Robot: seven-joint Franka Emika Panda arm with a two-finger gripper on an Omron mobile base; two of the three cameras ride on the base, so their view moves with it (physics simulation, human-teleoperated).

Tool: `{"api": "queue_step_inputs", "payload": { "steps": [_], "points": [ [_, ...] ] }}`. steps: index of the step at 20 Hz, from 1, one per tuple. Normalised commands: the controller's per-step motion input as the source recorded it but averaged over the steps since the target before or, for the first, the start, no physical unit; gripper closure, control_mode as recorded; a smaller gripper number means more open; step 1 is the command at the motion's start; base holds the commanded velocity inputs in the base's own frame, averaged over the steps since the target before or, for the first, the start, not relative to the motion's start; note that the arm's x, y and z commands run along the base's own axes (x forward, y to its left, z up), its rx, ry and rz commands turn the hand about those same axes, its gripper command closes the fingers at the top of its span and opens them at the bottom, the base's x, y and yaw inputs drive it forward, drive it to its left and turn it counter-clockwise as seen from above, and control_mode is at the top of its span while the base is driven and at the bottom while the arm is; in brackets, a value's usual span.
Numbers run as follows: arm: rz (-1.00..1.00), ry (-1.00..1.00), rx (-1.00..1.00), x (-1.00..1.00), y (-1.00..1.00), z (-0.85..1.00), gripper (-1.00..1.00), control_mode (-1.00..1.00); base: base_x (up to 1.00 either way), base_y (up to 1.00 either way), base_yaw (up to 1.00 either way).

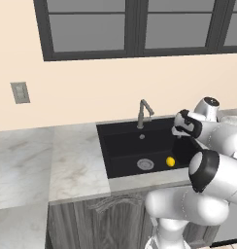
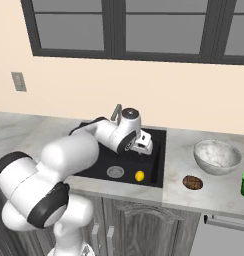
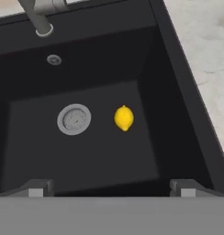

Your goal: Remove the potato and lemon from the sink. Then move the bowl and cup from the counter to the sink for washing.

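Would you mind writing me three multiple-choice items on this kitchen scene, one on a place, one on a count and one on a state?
1. Where does the potato lie?
A. In the sink, by the drain
B. On the counter, in front of the bowl
C. Inside the bowl

2. How many pieces of produce lie in the sink?
A. None
B. One
C. Two

3. How does the gripper stand?
A. Open, holding nothing, above the sink
B. Shut on the lemon
C. Shut on the cup

Key:
1 B: the right base view shows the brown lump on the counter right of the sink, near the bowl.
2 B: the lemon is the one fruit on the basin floor, beside the drain.
3 A: the fingers stand wide apart in the hand view, with the lemon lying below them.
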Motion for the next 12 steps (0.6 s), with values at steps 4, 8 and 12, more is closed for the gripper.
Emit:
{"api": "queue_step_inputs", "payload": {
  "steps": [4,8,12],
  "points": [
    [0.0,0.04,-0.02,0.13,-0.01,-0.09,-1.0,-1.0,0.0,0.0,0.0],
    [0.0,0.02,-0.02,0.1,0.0,-0.11,-1.0,-1.0,0.0,0.0,0.0],
    [0.0,0.0,0.0,0.04,0.0,-0.11,-1.0,-1.0,0.0,0.0,0.0]
  ]
}}
